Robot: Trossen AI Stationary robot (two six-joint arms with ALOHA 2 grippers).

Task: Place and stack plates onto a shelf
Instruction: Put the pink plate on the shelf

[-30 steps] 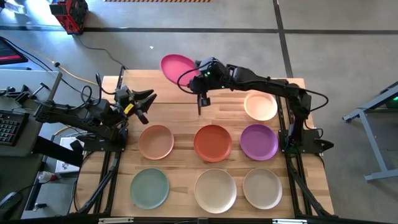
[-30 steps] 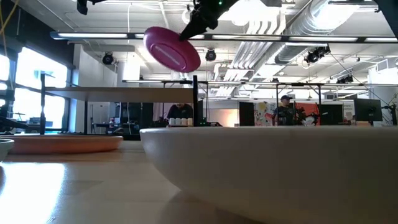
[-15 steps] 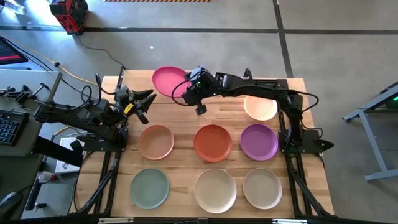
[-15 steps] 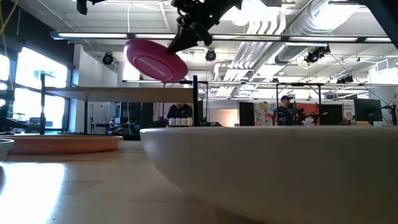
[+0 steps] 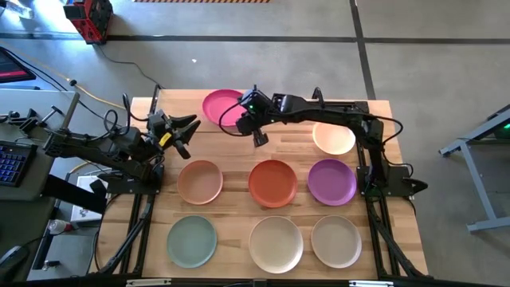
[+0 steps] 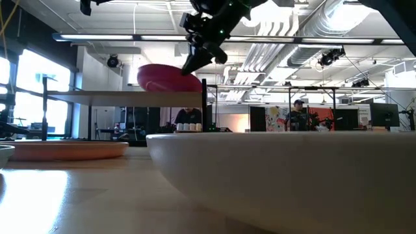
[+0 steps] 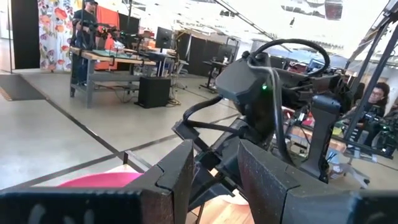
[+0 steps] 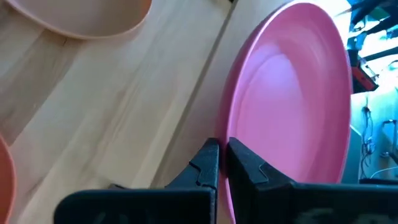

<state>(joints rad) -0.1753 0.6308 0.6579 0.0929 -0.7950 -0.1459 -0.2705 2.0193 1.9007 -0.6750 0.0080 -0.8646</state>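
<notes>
Holding the magenta plate (image 5: 221, 108) by its rim, the right gripper (image 5: 247, 118) is reaching across the far side of the table (image 5: 231, 231), with its jaws clenched on the plate's edge. In the low view the plate is sitting level with the shelf (image 6: 123, 98), near its right-hand post, and whether it is touching the board I cannot tell. Placing the first plate looks like the step in hand. The next move is probably calling for the plate to be settled flat before the jaws let go and the arm backs away. Seven other plates are lying on the table, among them the orange plate (image 5: 272, 182). The left gripper (image 5: 185, 131) is waiting at the table's left edge, jaws released.
</notes>
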